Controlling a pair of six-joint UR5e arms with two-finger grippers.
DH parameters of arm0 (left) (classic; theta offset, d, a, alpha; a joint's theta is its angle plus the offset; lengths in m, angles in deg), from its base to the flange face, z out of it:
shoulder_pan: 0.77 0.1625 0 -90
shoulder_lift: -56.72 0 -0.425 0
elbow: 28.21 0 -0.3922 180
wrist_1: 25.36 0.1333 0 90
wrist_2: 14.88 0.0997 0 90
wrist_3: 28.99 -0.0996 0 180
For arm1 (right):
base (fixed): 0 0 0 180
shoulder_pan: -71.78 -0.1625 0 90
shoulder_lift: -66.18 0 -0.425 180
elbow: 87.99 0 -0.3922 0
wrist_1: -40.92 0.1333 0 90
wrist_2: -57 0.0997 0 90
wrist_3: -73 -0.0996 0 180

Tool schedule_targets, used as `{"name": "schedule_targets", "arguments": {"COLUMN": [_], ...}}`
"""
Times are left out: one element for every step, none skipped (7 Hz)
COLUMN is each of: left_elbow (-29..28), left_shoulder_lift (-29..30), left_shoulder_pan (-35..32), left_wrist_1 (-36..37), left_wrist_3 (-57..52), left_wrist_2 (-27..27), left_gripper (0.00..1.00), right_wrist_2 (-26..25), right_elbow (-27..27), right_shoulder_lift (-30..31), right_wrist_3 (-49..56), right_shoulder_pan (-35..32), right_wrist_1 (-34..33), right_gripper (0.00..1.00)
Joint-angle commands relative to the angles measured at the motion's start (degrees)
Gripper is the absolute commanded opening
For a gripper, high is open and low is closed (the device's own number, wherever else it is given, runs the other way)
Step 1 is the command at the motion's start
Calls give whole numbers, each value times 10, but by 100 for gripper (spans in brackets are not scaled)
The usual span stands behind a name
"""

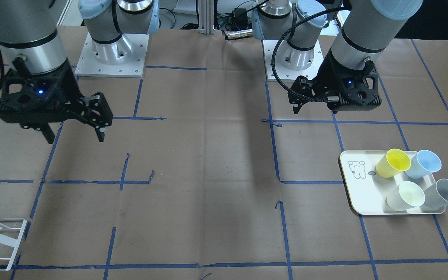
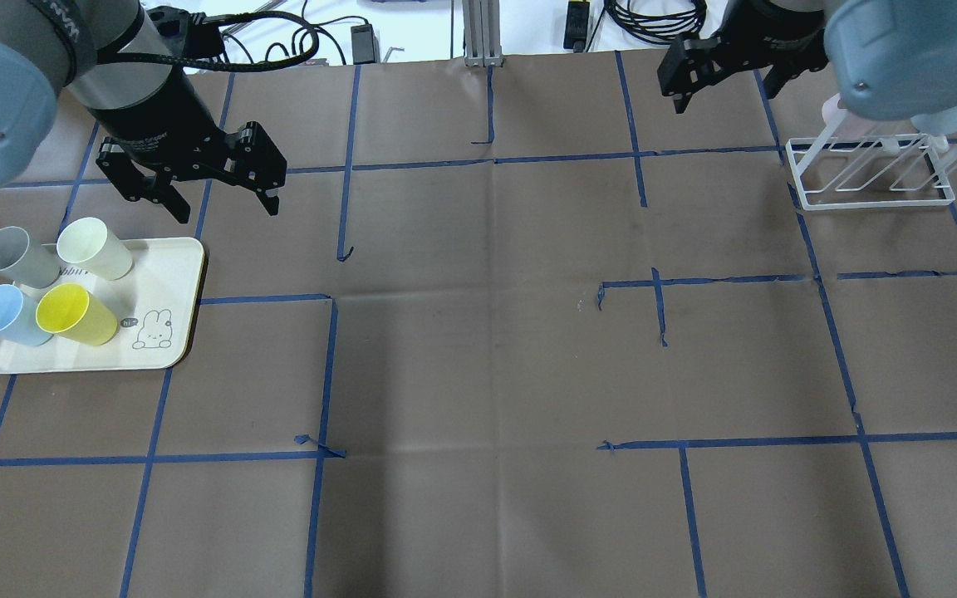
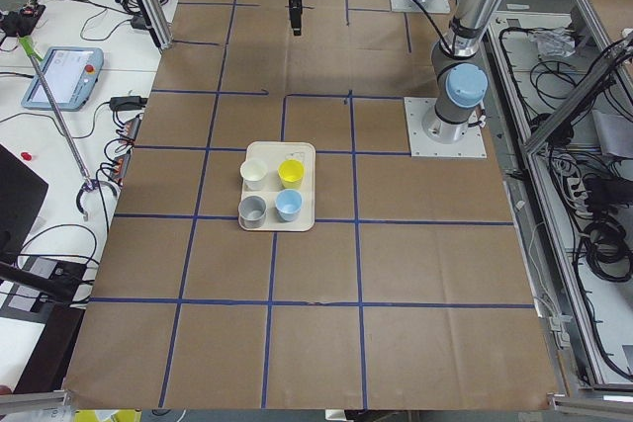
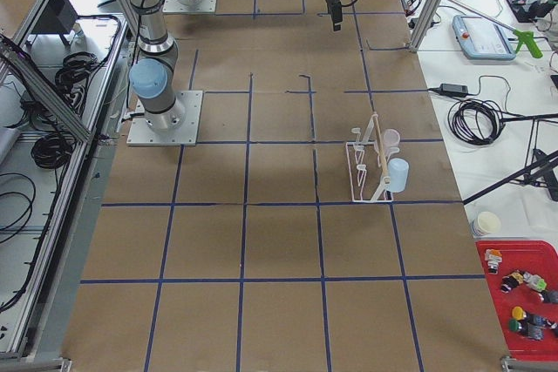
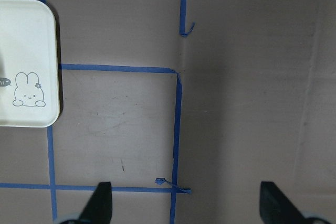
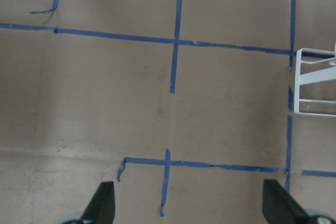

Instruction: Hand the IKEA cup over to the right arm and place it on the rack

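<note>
**Tray** (image 2: pixel 175 274): cream, with rounded corners and a rabbit drawing (image 2: pixel 153 330) on the end nearer the left claw. It lies flat on the table, off to that claw's left and well below it, not touching.

**Cups, four**: they stand on the tray's end farther from the left claw, in two pairs.
- The grey cup (image 2: pixel 9 257) and blue cup (image 2: pixel 1 316) form the outer pair.
- The cream cup (image 2: pixel 96 247) and yellow cup (image 2: pixel 76 314) form the pair nearer the claw.
- The left side view shows their mouths up.
- None is held.

**Left claw** (image 2: pixel 227 213): black, two-fingered, on the arm with the braided hose (image 2: pixel 262 50). It hangs raised over the table with its fingers pointing down and spread wide. Its wrist view shows only bare paper and tape between the fingertips.

**Table** (image 2: pixel 487 374): covered in brown paper with a grid of blue tape. It spans the stretch between the two claws.

**Right claw** (image 1: pixel 75 139): black, two-fingered. It hangs raised over the table with its fingers down, spread wide and gripping nothing. Its wrist view shows paper and tape lines between the tips.

**Rack** (image 2: pixel 869 202): white wire, with a rectangular base frame and slanted rods. It stands on the table to the right claw's right, below it and apart from it. One corner shows at the edge of that claw's wrist view. The right side view shows two pale cups hung on it, a pinkish cup (image 4: pixel 392 138) and a bluish cup (image 4: pixel 398 174).
</note>
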Motion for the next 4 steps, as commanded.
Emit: {"name": "schedule_targets", "arguments": {"left_elbow": [0,0,0,0], "left_shoulder_lift": [0,0,0,0], "left_shoulder_pan": [0,0,0,0], "left_wrist_1": [0,0,0,0], "left_wrist_3": [0,0,0,0], "left_wrist_2": [0,-1,1,2], "left_gripper": [100,100,100,100], "right_wrist_2": [19,21,21,22], "right_elbow": [12,26,39,68], "right_shoulder_lift": [44,71,89,106], "right_wrist_3": [-50,-96,-101,-101], "right_shoulder_pan": [-21,-20,-20,-19], "right_wrist_1": [78,116,126,129], "right_gripper": [100,100,100,100]}}
